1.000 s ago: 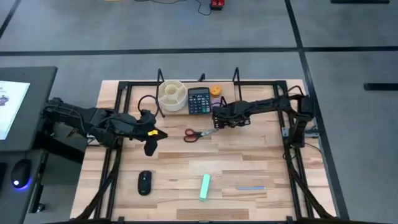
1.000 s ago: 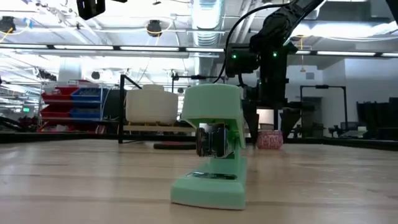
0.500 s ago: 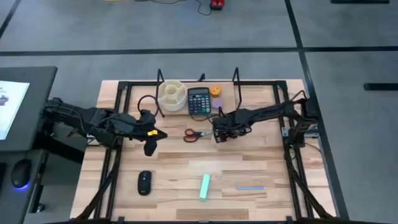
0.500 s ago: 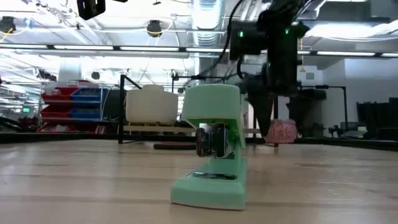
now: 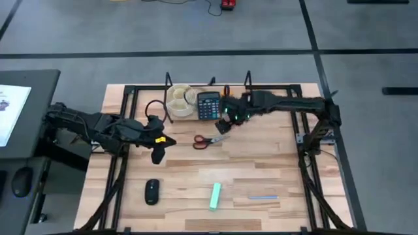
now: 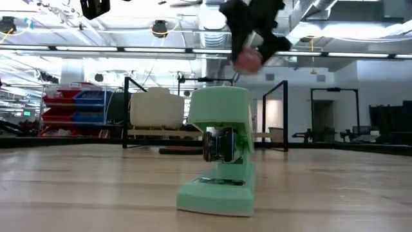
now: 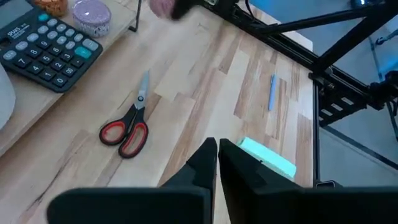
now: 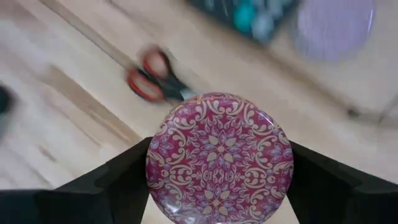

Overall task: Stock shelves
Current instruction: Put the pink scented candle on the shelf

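Right gripper (image 8: 219,186) has its jaws clamped on a round patterned tin (image 8: 219,157), red-purple floral lid facing the wrist camera; in the high view it is carried above the counter (image 5: 274,170), just beside the calculator (image 5: 209,105) and over the near edge of the shelves (image 5: 196,117); low view shows the tin raised well above the rack's plank. Step in hand, as I read it: transport to the shelf, placement not yet done. On the shelves: calculator in the middle, round cream organiser (image 5: 180,100) on one side of it, a pale lilac tin (image 7: 92,14) and something orange on the other. Next move needs a free spot past the calculator, descent clearing the black upright, release only once seated. Scissors (image 5: 208,140) lie on the counter in front of the calculator; green stapler (image 5: 215,196), mouse (image 5: 151,191) and blue pen (image 5: 262,196) farther out, unstocked. Left gripper (image 7: 217,163) waits beside the scissors, away from the calculator, jaws closed on nothing.
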Tool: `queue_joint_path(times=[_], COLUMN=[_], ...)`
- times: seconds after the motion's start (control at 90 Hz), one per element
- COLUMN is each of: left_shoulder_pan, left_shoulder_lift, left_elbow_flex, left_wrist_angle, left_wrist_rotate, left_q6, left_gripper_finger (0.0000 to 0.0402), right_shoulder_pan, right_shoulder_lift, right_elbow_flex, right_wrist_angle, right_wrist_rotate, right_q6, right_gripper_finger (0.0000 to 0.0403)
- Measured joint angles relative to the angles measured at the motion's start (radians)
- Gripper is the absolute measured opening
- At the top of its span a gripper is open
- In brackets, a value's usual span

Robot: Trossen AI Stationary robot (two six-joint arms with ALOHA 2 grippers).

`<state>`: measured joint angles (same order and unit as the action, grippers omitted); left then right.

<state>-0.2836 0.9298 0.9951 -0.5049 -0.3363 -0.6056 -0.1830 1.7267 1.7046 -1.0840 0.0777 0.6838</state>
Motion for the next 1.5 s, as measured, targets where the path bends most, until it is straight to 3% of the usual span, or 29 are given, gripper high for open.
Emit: queue_joint_path(times=[0.356,0.656,1.011,1.133,1.5], left_shoulder_pan=[0.0,0.0,0.022,0.032,0.034], left_shoulder_lift=[0.0,0.0,0.0,0.0,0.0], left_elbow_flex=[0.0,0.0,0.0,0.0,0.0], left_wrist_angle=[0.0,0.002,0.005,0.005,0.008], left_wrist_rotate=[0.0,-0.014,-0.043,-0.044,-0.042], left_q6=[-0.005,-0.007,-0.028,-0.035,-0.035], left_gripper_finger=[0.0,0.0,0.0,0.0,0.0], right_shoulder_pan=[-0.278,-0.401,-0.4,-0.4,-0.421], right_shoulder_lift=[0.002,0.082,0.241,0.285,0.326], right_elbow_flex=[0.067,0.068,0.067,0.067,0.063], right_wrist_angle=[-0.048,-0.055,-0.059,-0.055,-0.059], right_wrist_rotate=[-0.037,-0.057,-0.05,-0.001,0.066], right_q6=[-0.588,-0.967,-1.138,-1.16,-1.212], right_gripper_finger=[0.0291,0.0291,0.0291,0.0291,0.0291])
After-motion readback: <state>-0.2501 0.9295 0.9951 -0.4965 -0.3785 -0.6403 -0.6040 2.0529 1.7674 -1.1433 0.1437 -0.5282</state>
